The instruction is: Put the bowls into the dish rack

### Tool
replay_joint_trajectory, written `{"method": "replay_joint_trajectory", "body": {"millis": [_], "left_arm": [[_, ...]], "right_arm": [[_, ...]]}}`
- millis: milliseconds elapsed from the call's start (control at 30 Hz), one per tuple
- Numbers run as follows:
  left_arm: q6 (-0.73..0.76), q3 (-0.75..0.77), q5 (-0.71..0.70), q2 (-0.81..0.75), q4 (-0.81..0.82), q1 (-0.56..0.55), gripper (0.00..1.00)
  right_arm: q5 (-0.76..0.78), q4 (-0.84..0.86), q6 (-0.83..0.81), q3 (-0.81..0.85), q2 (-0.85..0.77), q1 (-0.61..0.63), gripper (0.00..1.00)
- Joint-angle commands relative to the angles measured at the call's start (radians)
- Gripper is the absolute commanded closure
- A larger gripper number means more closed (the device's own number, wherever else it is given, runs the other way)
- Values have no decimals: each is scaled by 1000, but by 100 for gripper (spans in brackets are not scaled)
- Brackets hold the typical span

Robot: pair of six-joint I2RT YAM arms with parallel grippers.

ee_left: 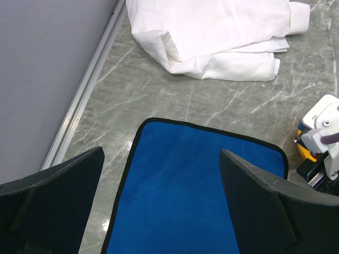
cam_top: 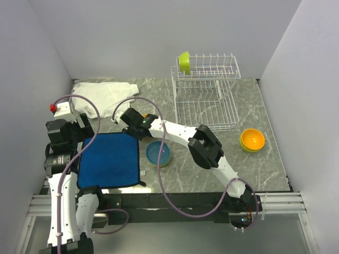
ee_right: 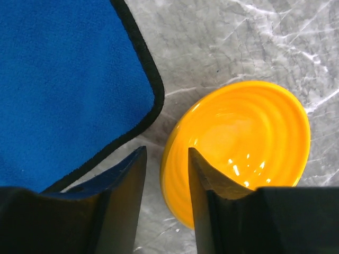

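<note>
Right hand [ee_right: 167, 153] narrow, fingers straddling yellow bowl [ee_right: 249, 137] rim just beside blue mat [ee_right: 63, 79], not clamped. Left hand [ee_left: 161, 159] wide, empty, above mat.

The left arm [cam_top: 54, 206] and the right arm [cam_top: 177, 133] are both built of white tube sections joined by chunky black motor blocks. A dull mauve cable [cam_top: 190, 215] loops loosely along each arm. A small red knob [cam_top: 52, 108] sits on the left arm. The left fingers [ee_left: 58, 201] and right fingers [ee_right: 124, 201] are matte black wedges.
</note>
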Motion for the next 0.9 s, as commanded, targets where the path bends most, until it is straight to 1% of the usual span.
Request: {"method": "replay_joint_trajectory", "body": {"millis": [0, 33, 133, 300, 433, 500, 533, 567, 700, 767, 800, 867], "left_arm": [[-17, 1, 22, 3, 32, 13, 3], [-17, 1, 23, 4, 29, 15, 3], [-18, -4, 29, 3, 25, 21, 3], [-23, -11, 40, 0, 31, 27, 3], [-23, -16, 45, -5, 34, 27, 3], [-23, -19, 49, -6, 29, 27, 3], [-26, -19, 49, -8, 26, 27, 3], [-26, -16, 54, -8, 25, 27, 3], [-24, 1, 65, -9, 29, 27, 3], [-23, 7, 87, -12, 41, 22, 3], [-23, 10, 94, -12, 49, 19, 3], [-11, 22, 115, -12, 77, 15, 3]], "right_arm": [[7, -6, 6, 57, 4, -17, 63], [9, -4, 10, 60, 6, -19, 66], [9, -10, 8, 60, 6, -22, 71], [1, -18, 3, 49, 6, -25, 72], [-22, -33, -14, 45, 3, -25, 84], [-37, -38, -23, 45, -2, -23, 89], [-37, -43, -26, 48, -14, -25, 97], [-39, -46, -29, 48, -25, -23, 100], [-43, -75, -45, 49, -134, -23, 100], [-57, -137, -45, 112, -151, -25, 100], [-75, -211, -43, 196, -165, -34, 100], [-137, -263, -31, 267, -189, -55, 100]]}}
